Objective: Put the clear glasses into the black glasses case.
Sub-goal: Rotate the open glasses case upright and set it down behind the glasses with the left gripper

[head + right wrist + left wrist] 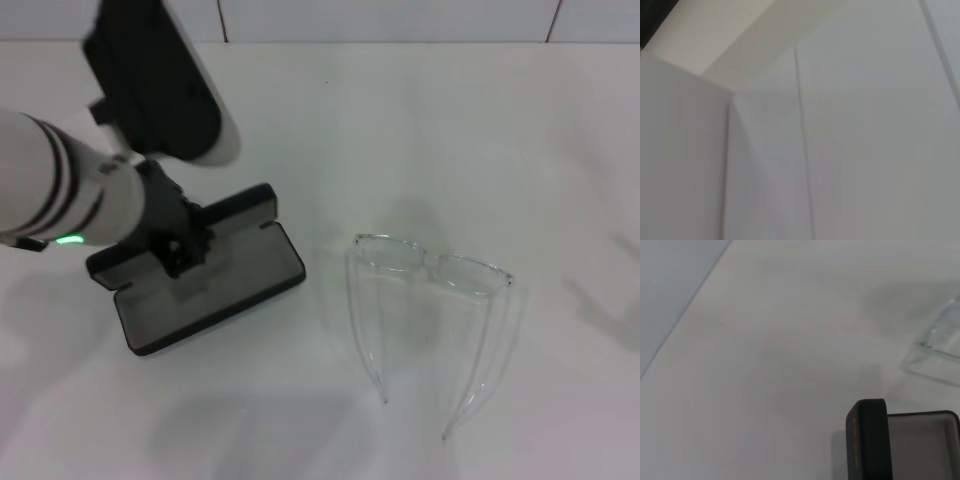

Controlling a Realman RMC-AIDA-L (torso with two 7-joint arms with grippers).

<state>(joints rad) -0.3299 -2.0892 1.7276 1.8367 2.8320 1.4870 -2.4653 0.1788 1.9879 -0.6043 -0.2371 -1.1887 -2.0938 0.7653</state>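
Note:
The black glasses case (222,316) is held open just above the table's left, grey lining up, its lid (245,207) raised behind it. My left gripper (183,254) holds the case by the middle of its hinge side. The left wrist view looks past the lid's edge with orange lettering (867,440) to the grey lining (922,445). The clear glasses (430,268) rest on the table to the right of the case, temple arms unfolded and pointing toward me. One corner of the glasses (940,337) shows in the left wrist view. My right gripper is out of view.
The white table (420,130) carries only the glasses. A white tiled wall (400,18) runs along its far edge. The right wrist view shows only pale wall panels (865,125).

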